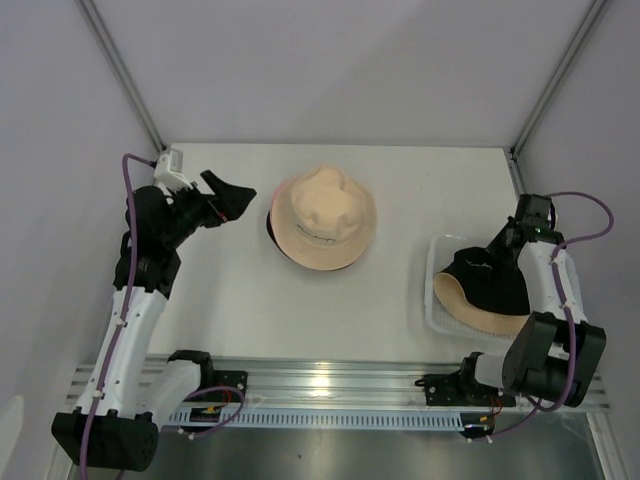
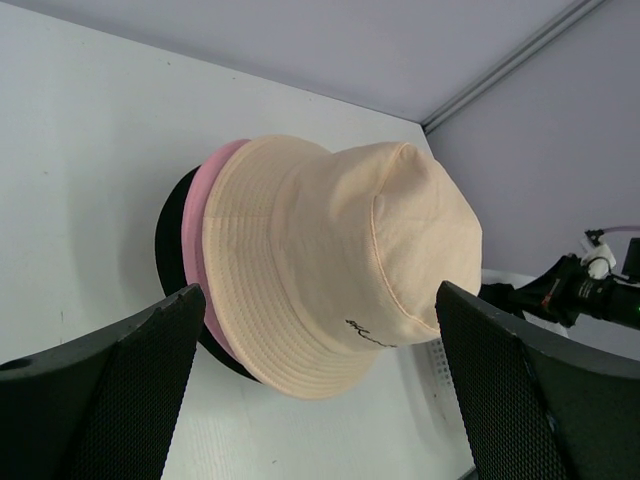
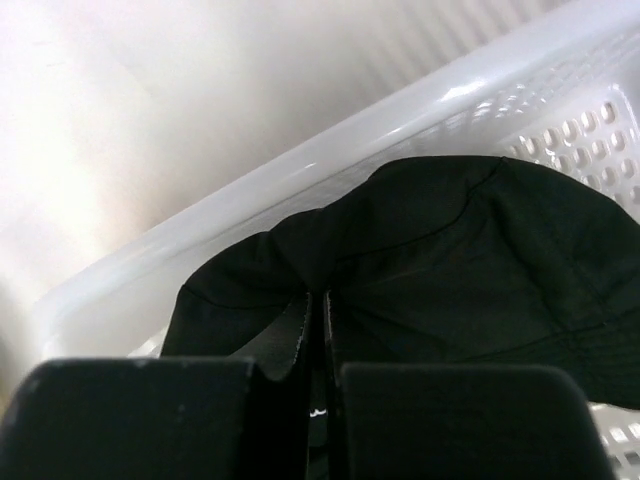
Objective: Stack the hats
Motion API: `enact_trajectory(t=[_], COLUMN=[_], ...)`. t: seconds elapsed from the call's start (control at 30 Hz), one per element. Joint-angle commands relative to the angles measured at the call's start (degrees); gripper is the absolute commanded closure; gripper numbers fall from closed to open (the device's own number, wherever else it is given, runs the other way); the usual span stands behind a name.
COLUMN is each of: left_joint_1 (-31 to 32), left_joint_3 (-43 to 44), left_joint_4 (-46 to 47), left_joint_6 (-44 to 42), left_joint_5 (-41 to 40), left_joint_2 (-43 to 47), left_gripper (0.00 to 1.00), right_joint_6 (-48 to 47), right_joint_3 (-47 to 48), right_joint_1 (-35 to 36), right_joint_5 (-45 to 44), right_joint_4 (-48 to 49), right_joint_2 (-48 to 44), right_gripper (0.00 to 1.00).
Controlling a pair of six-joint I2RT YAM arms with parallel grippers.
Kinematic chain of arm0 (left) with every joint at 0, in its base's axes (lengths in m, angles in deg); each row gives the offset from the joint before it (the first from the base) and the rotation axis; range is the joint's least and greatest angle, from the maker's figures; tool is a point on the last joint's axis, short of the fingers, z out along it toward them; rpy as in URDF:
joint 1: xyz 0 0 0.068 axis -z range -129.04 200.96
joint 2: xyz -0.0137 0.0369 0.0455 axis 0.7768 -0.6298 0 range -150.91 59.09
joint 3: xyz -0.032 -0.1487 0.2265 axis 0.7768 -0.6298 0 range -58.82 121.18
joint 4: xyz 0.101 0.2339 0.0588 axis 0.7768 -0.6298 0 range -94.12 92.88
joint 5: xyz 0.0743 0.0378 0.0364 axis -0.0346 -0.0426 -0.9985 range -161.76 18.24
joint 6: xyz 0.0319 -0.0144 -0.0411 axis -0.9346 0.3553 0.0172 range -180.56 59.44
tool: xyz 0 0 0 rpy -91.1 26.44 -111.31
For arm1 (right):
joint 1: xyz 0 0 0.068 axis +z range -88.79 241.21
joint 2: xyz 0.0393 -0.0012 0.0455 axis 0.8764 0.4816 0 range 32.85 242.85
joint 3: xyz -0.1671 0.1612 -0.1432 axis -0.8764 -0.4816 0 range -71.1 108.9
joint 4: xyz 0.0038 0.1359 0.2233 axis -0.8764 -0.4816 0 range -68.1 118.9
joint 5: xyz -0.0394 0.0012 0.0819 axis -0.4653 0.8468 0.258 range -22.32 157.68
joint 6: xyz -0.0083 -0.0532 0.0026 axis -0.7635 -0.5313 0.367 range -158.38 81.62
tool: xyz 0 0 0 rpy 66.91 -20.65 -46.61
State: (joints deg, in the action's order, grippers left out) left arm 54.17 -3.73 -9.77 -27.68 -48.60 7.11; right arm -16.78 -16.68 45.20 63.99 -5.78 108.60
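Note:
A beige hat (image 1: 322, 230) tops a stack at the table's middle, over a pink hat (image 2: 195, 240) and a black hat (image 2: 168, 235) whose brims show at the left edge. My left gripper (image 1: 228, 197) hovers open to the left of the stack, and the beige hat (image 2: 340, 270) shows between its fingers (image 2: 120, 380), apart from them. Another black hat (image 1: 485, 280) lies in the white basket (image 1: 435, 300) with a beige brim (image 1: 480, 318) showing beneath it. My right gripper (image 1: 497, 245) is shut, pinching a fold of this black hat (image 3: 450, 250).
The white mesh basket (image 3: 300, 170) stands at the right near the table's front edge. Grey walls and metal frame posts (image 1: 125, 75) close in the back and sides. The arm bases sit on the rail (image 1: 330, 385) at the front.

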Motion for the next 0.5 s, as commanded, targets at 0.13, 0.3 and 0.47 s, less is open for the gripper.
enact_trajectory(t=[0.13, 0.3, 0.47], left_joint_1=[0.31, 2.42, 3.92], left_joint_3=[7.65, 11.97, 12.23], left_joint_4=[-5.45, -3.20, 6.04], left_joint_6=[-1.86, 2.52, 13.76], left_joint_5=[8.29, 14.19, 18.15], left_joint_2=[-0.48, -3.38, -8.65], left_gripper=[0.00, 0.01, 0.01], right_joint_6=[-3.77, -2.36, -4.20], right_joint_3=[16.06, 22.13, 30.21], right_joint_1=[12.11, 17.49, 20.74], right_joint_5=[3.07, 11.92, 23.79], right_joint_4=[-4.17, 7.32, 21.10], right_joint_2=[-16.32, -21.52, -13.98], right_gripper=[1.00, 1.00, 1.00])
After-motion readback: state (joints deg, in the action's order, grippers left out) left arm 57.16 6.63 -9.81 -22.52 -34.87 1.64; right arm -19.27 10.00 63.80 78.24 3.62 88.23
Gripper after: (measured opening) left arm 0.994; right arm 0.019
